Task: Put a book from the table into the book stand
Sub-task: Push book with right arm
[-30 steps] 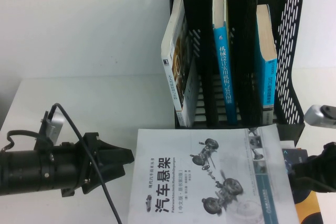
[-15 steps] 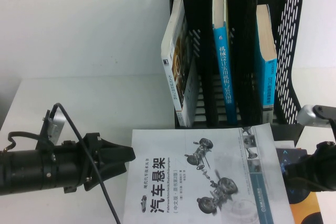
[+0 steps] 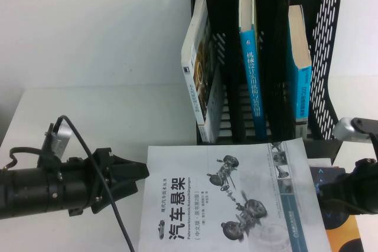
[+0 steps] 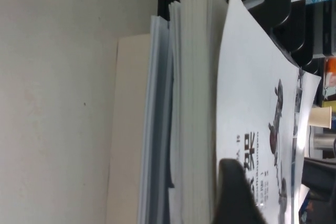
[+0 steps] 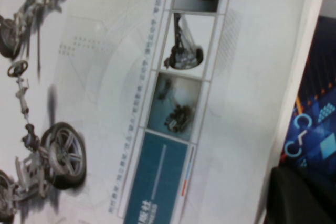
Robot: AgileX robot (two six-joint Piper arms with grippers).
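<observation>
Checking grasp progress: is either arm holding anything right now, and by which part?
It cannot be told. The left tool sits at the left edge of the large white car-suspension paperback, the right tool at its right edge.

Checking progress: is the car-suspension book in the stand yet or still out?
Out. The book lies flat on other books before the book stand, between the left gripper and right gripper.

- The book: white-grey cover, bold black Chinese title, grey suspension drawing, teal-blue strip along one edge.
- The book stand: black, its side wall pierced with slotted holes.
- The tabletop: plain white.
- Left claw and right claw: black.
- Dark navy-and-orange book: pale blue line pattern on the navy.
- Two standing books: blue spines with white lettering.
</observation>
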